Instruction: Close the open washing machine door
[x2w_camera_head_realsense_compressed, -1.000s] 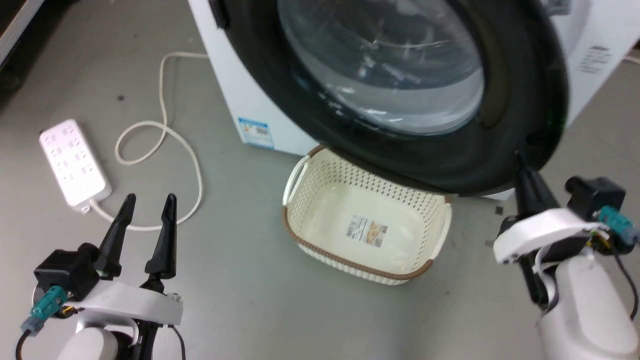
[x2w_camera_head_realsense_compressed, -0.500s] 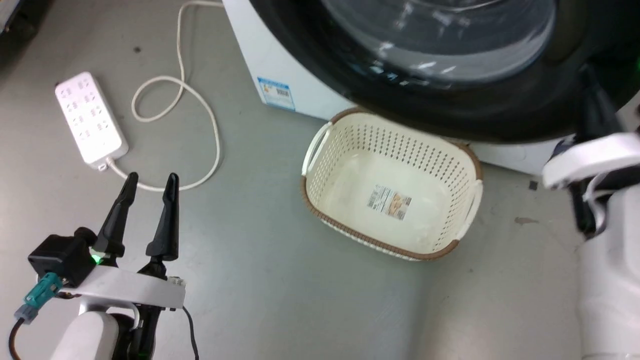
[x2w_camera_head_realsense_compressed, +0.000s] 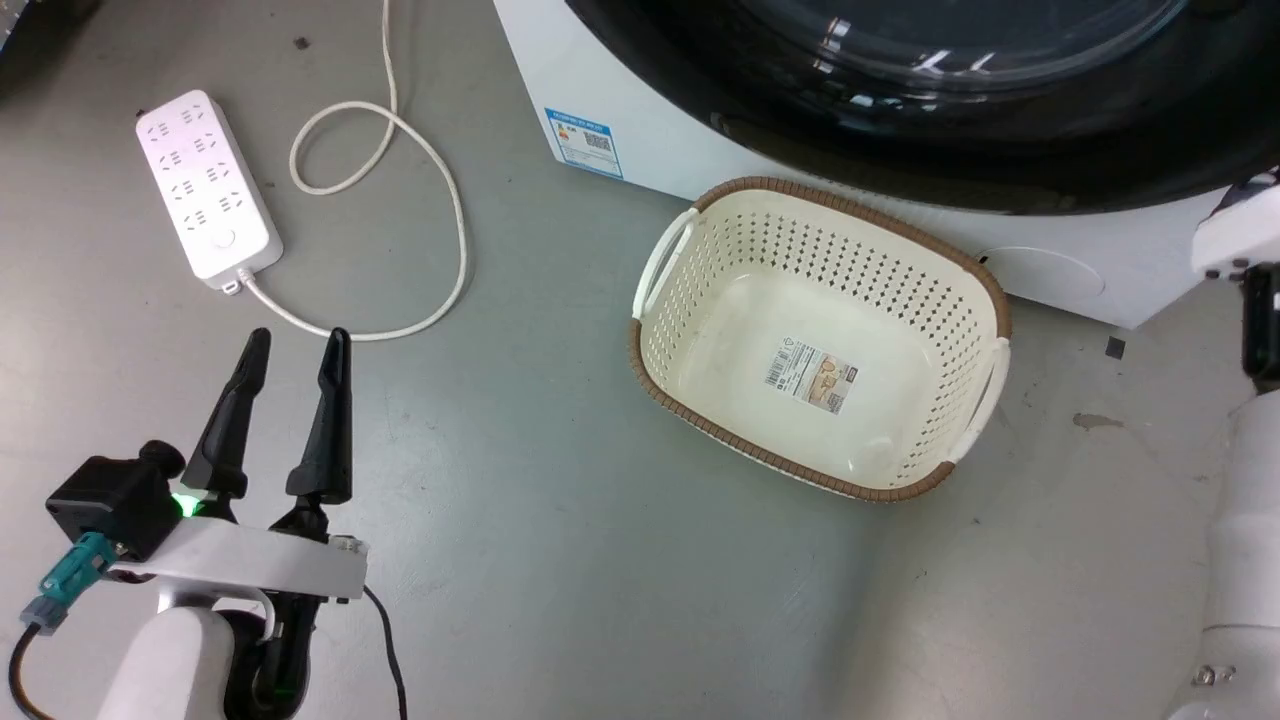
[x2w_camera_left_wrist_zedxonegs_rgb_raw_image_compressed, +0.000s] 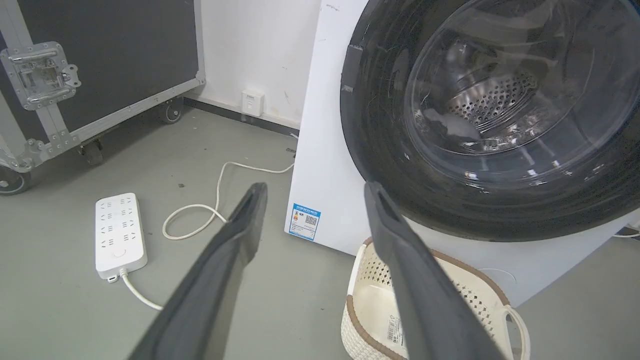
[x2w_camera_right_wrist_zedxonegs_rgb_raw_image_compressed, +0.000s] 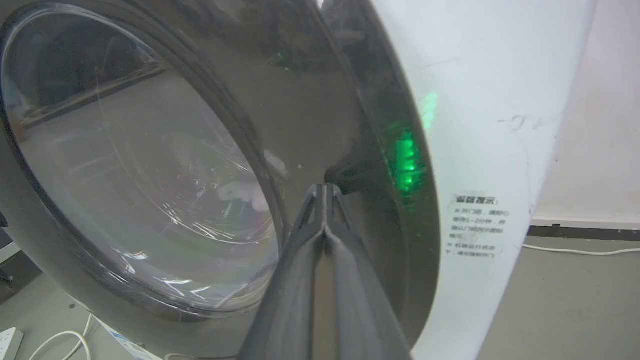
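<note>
The washing machine (x2w_camera_head_realsense_compressed: 650, 140) is a white box across the top of the head view, with a blue label at its lower corner. Its door (x2w_camera_head_realsense_compressed: 900, 150), black-rimmed with a clear glass bowl, lies close against the front. In the right wrist view my right gripper (x2w_camera_right_wrist_zedxonegs_rgb_raw_image_compressed: 325, 187) is shut and empty, its tips touching the door (x2w_camera_right_wrist_zedxonegs_rgb_raw_image_compressed: 350, 115) on the black rim near the edge beside the white body (x2w_camera_right_wrist_zedxonegs_rgb_raw_image_compressed: 480, 100). My left gripper (x2w_camera_head_realsense_compressed: 298, 337) hovers open over the floor at the lower left, well away from the door (x2w_camera_left_wrist_zedxonegs_rgb_raw_image_compressed: 380, 150).
A cream perforated basket (x2w_camera_head_realsense_compressed: 985, 290) stands on the floor just in front of the machine, below the door. A white power strip (x2w_camera_head_realsense_compressed: 205, 190) and its looped cord (x2w_camera_head_realsense_compressed: 440, 200) lie at the left. A black flight case on wheels (x2w_camera_left_wrist_zedxonegs_rgb_raw_image_compressed: 100, 65) stands further left.
The head camera has shifted, so the whole picture moved. The door no longer overhangs the basket and has swung in toward the machine's front, with my right gripper following it up and to the right.
</note>
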